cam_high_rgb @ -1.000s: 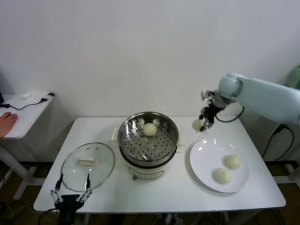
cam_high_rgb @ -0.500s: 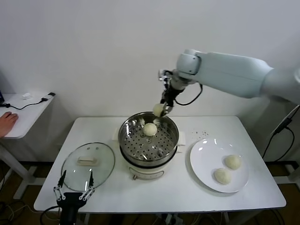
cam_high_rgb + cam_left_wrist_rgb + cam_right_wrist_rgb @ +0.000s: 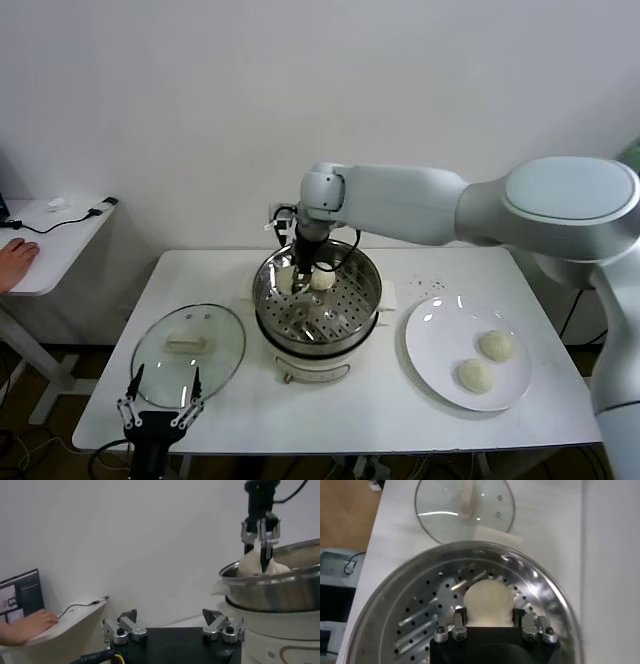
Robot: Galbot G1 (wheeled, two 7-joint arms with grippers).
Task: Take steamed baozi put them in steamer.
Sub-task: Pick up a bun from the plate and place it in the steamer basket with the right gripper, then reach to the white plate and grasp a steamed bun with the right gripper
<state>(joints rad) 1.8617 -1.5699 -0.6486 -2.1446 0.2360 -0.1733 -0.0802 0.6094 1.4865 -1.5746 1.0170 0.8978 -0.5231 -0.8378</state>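
Observation:
The steel steamer stands mid-table on its cream base. My right gripper reaches down into its back left part and is shut on a baozi, held just above the perforated tray. In the right wrist view that baozi sits between the fingertips over the tray. A second baozi lies in the steamer right beside it. Two more baozi lie on the white plate. My left gripper is parked open at the table's front left.
The round glass lid lies flat left of the steamer, just beyond the left gripper. The left wrist view shows the steamer rim and the right gripper. A side table with a person's hand is far left.
My right arm has carried the baozi leftwards from beside the plate, over the steamer, and down into its back left part. The left arm has stayed put.

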